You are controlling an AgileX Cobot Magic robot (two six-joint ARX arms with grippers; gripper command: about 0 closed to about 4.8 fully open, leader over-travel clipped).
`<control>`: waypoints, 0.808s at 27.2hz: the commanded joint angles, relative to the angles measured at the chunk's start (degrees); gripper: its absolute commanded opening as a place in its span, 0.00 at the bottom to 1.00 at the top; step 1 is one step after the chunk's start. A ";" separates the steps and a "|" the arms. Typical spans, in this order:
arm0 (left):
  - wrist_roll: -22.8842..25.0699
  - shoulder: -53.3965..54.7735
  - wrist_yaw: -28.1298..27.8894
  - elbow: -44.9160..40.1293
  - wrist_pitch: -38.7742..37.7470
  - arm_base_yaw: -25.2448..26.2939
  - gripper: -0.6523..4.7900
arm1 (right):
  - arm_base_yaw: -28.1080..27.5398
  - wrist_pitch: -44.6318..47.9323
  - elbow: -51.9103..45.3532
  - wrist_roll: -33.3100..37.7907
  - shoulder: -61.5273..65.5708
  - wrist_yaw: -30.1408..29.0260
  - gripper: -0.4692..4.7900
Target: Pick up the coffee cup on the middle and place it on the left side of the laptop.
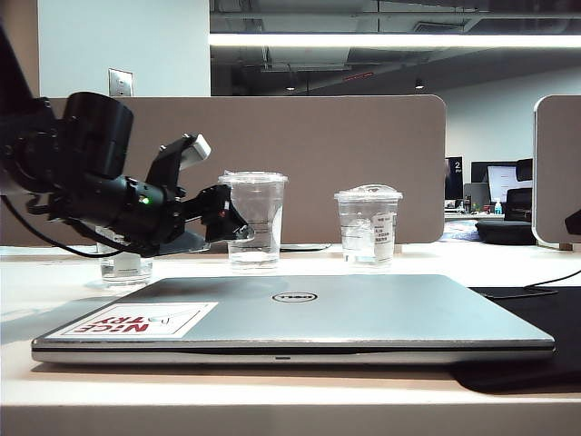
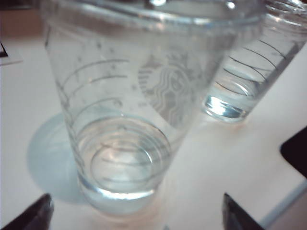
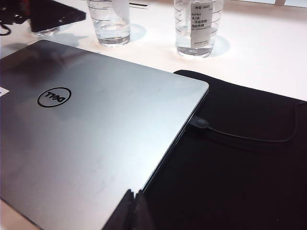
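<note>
The coffee cup (image 1: 254, 220) is standing on the surface (image 1: 427, 263) at frame centre, behind the laptop (image 1: 300, 318). My left gripper (image 1: 238, 222) is sitting at the cup's left side, jaws spread wide, gripping nothing. My right gripper (image 3: 134, 211) is hovering over the laptop's edge, jaws pressed together.

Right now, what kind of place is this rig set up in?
Most likely an open-plan office. A beige desk partition stands behind the table, monitors sit on desks beyond it, and strip lighting runs along an exposed ceiling. A closed Dell laptop lies in front.
</note>
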 commanded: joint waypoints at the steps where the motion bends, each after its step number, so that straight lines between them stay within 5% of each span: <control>1: 0.31 2.58 -0.57 3.89 -0.68 -0.07 1.00 | 0.04 0.98 -0.24 0.11 0.02 0.00 0.08; 22: 0.39 14.60 2.38 17.18 -2.38 -0.17 1.00 | 0.04 0.98 -0.24 0.11 0.13 0.00 0.08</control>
